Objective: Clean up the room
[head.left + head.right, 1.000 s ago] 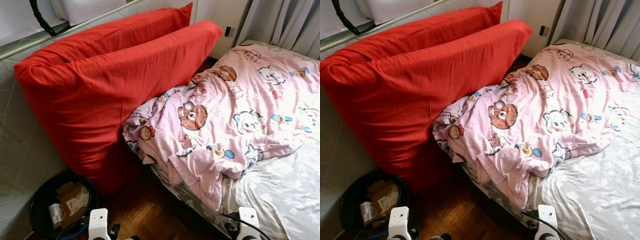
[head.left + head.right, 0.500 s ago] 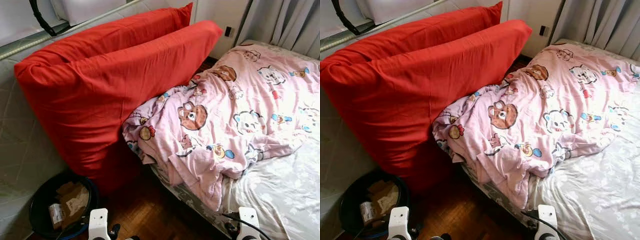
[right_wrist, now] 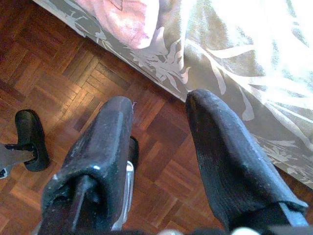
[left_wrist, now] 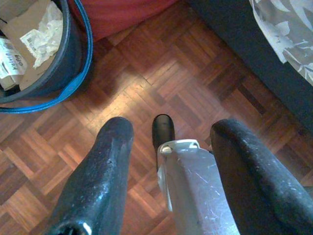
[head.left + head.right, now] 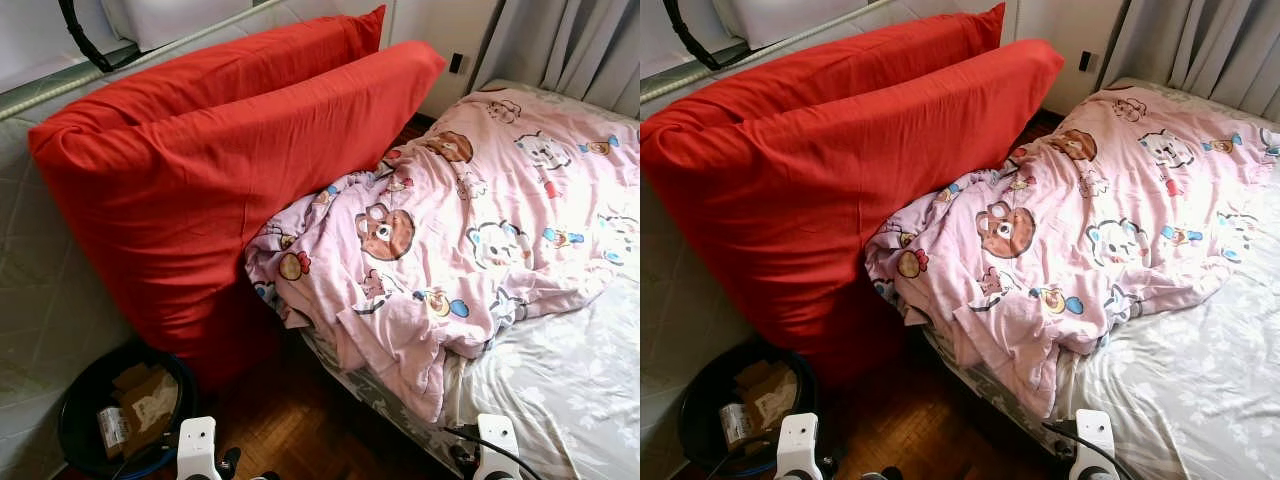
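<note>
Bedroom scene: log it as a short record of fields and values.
bed: grey floral sheet
blanket: pink cartoon-print blanket, bunched, one corner hanging over the bed edge
mattress: one large red folded mattress, upright between bed and wall
bin: black bin holding cardboard and paper, on parquet floor
left end effector: open, empty, above floor
right end effector: open, empty, beside bed edge

This is a bedroom in someone's home. A bed (image 5: 560, 400) with a grey leaf-patterned sheet carries a rumpled pink quilt (image 5: 460, 240) printed with cartoon bears. A big red folded mattress leans beside it against an upright mattress (image 5: 40, 290). Grey curtains (image 5: 580, 50) hang at the far side, the floor (image 4: 161, 83) is dark wood parquet, and a black waste bin (image 5: 90, 400) holds cardboard and paper scraps.
</note>
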Controlling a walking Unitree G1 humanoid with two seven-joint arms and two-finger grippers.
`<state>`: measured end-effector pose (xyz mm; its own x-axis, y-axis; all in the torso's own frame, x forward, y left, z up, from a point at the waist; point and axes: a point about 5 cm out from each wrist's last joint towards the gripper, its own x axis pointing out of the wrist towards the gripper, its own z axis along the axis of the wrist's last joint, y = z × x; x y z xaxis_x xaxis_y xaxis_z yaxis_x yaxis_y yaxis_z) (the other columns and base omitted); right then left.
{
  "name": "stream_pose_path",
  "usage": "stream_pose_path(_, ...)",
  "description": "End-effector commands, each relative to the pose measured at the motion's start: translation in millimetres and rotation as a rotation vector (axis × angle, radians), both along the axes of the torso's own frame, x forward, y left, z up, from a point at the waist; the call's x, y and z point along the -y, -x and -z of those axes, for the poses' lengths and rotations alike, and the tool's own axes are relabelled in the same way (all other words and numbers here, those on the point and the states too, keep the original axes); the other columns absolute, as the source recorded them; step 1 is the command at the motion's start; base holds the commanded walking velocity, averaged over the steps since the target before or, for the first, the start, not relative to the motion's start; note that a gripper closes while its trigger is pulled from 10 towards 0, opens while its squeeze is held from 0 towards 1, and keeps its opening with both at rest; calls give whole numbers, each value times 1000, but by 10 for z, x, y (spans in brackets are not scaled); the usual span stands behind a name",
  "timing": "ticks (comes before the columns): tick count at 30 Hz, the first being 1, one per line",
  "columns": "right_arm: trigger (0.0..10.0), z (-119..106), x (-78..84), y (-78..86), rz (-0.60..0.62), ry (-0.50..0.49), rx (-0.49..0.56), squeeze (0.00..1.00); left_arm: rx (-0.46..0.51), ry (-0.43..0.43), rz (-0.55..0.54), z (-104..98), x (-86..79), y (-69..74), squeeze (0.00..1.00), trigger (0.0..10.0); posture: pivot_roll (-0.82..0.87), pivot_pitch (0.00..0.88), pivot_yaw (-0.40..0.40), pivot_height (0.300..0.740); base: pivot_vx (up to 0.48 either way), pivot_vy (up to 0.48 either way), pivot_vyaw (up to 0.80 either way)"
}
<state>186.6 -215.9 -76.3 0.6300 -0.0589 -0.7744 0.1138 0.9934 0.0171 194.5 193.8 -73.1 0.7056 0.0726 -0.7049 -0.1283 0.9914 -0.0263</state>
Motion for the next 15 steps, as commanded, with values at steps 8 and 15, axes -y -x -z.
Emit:
stream_pose_path(8,10000,-65,-41,-143,165,-178,65,0,-101,44,0,-52,-310,-57,0,10000,-62,42,56,740,0,0,0)
stream_pose_path(15,10000,-20,-41,-62,118,-147,22,0,-158,-16,-22,60,-423,231,0,10000,-60,105,51,740,0,0,0)
